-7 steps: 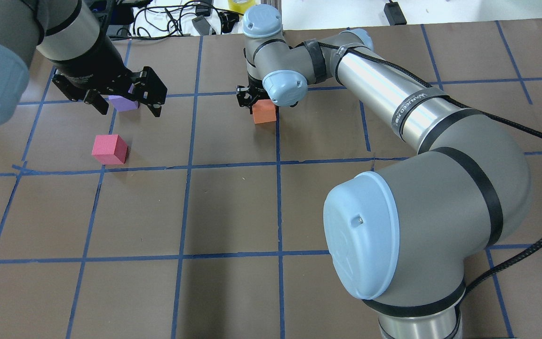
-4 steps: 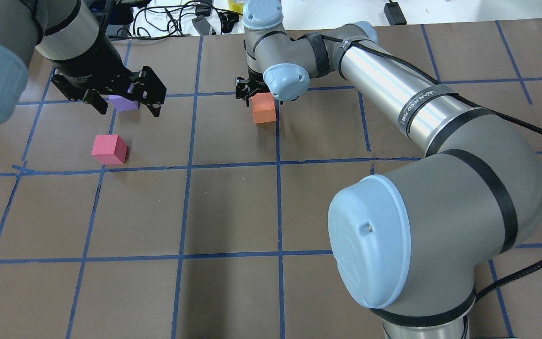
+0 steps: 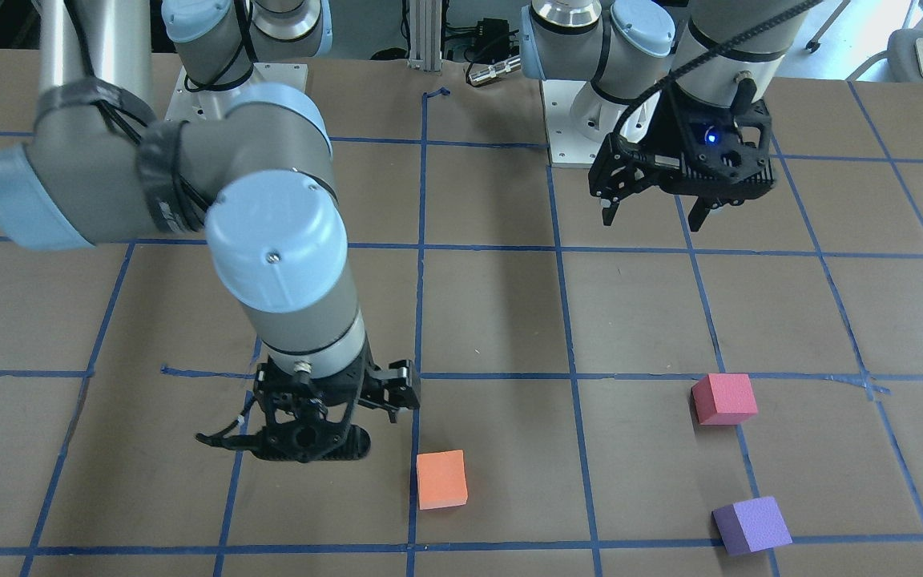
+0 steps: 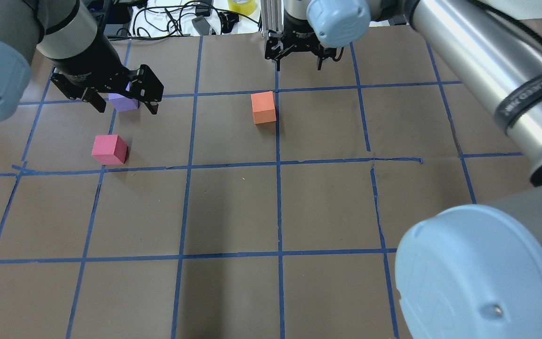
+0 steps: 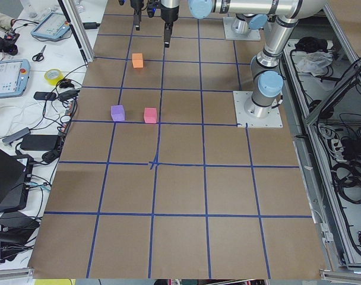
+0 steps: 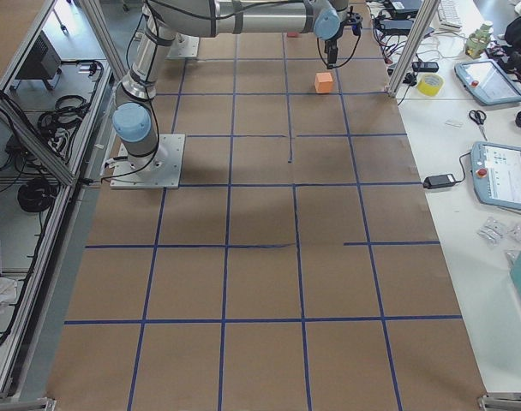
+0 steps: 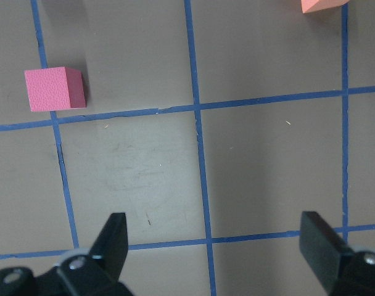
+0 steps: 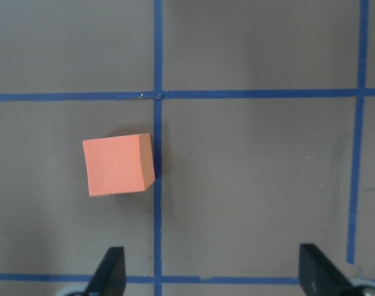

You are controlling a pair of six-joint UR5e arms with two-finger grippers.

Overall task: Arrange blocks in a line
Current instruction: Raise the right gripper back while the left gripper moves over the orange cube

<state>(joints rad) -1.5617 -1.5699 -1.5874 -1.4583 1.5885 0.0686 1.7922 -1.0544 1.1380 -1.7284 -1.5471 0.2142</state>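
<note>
The orange block lies alone on the brown table beside a blue tape line; it also shows in the right wrist view. My right gripper is open and empty, raised above the table just past the orange block. The pinkish-red block sits at the left, with the purple block beyond it. My left gripper is open and empty, held high; in the overhead view it partly hides the purple block. The front view shows the purple block free on the table. The left wrist view shows the pinkish-red block.
Blue tape lines grid the brown table. Cables and a yellow tape roll lie past the far edge, next to an aluminium post. The two arm bases stand on the robot's side.
My right gripper has lifted off the orange block and moved up and toward the far edge. The orange block stays on the table. The left gripper has hardly moved.
</note>
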